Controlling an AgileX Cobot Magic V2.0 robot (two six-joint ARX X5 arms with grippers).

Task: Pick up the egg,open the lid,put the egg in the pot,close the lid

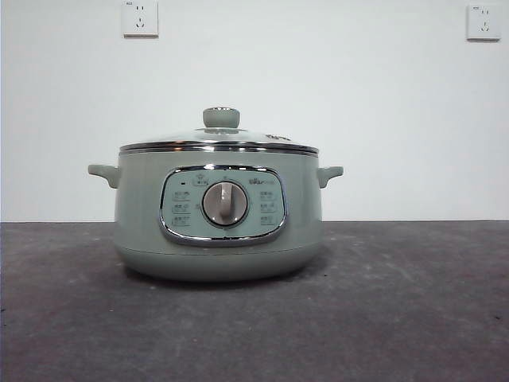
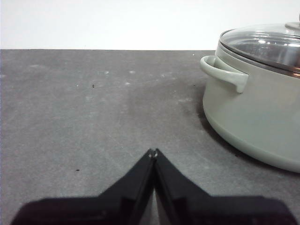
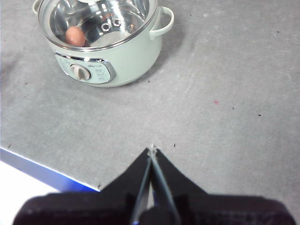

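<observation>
The sage-green pot (image 1: pixel 219 215) stands in the middle of the grey table, its dial facing the front camera. The glass lid (image 1: pixel 219 139) with its green knob sits closed on the pot. In the right wrist view the egg (image 3: pixel 75 35) lies inside the pot (image 3: pixel 122 56), seen through the lid (image 3: pixel 101 18). My left gripper (image 2: pixel 153 152) is shut and empty, low over the table to one side of the pot (image 2: pixel 253 117). My right gripper (image 3: pixel 152 150) is shut and empty, high above the table and well away from the pot.
The table's front edge with a blue strip (image 3: pixel 42 171) shows in the right wrist view. Two wall sockets (image 1: pixel 140 17) hang on the white wall behind. Neither arm shows in the front view.
</observation>
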